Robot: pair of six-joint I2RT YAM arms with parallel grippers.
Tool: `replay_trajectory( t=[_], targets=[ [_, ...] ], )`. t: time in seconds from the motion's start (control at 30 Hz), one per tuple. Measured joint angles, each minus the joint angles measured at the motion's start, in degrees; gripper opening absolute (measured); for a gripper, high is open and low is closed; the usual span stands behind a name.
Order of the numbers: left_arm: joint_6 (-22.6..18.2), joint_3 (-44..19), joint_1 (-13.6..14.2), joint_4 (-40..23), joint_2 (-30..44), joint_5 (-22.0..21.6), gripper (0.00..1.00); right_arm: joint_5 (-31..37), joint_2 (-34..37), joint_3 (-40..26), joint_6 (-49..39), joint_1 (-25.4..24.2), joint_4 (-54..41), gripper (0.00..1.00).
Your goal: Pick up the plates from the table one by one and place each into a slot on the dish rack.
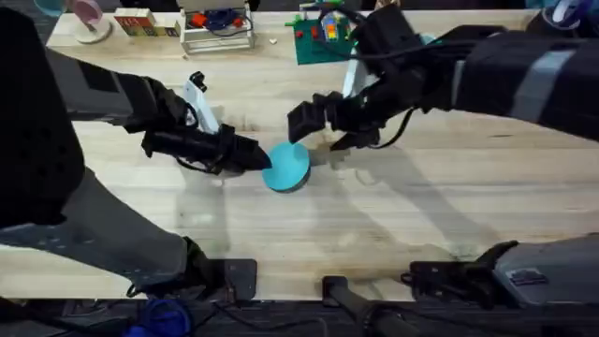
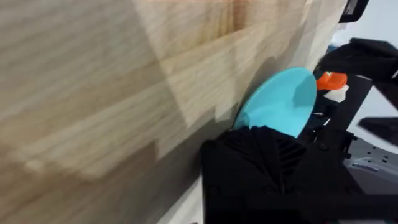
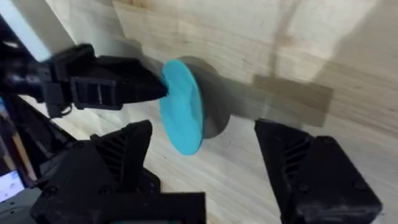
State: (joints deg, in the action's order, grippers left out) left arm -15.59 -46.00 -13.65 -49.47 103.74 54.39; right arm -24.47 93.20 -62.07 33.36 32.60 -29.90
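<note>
While the left gripper (image 1: 251,155) pinched the rim of the turquoise plate (image 1: 286,167), it held the disc tilted up on edge above the table (image 1: 440,201), probably so the other arm could take it. Facing it, the right gripper (image 3: 202,168) moved with fingers spread wide, just beside the plate and not touching it.

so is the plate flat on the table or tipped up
Tipped up: the plate stands on edge, pinched at its rim by the left gripper, shadow on the table.
</note>
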Motion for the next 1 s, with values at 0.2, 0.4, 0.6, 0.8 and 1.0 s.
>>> replay_trajectory(
  t=[0.2,0.4,0.6,0.8,1.0],
  targets=[
    [0.00,0.00,0.00,0.02,0.00,0.00,0.043,-0.45,3.05,0.00,1.40,3.45,1.83,0.993],
    [0.00,0.00,0.00,0.00,0.00,0.00,0.042,-0.65,4.58,0.00,2.92,6.04,5.05,0.993],
    [0.00,0.00,0.00,0.02,0.00,0.00,0.042,-0.85,4.60,0.00,4.22,6.36,5.86,0.993],
    [0.00,0.00,0.00,0.00,0.00,0.00,0.042,-0.85,4.59,0.00,4.60,6.36,6.53,0.992],
    [0.00,0.00,0.00,0.00,0.00,0.00,0.042,-0.83,4.60,0.00,4.82,6.79,7.54,0.993]
  ],
)
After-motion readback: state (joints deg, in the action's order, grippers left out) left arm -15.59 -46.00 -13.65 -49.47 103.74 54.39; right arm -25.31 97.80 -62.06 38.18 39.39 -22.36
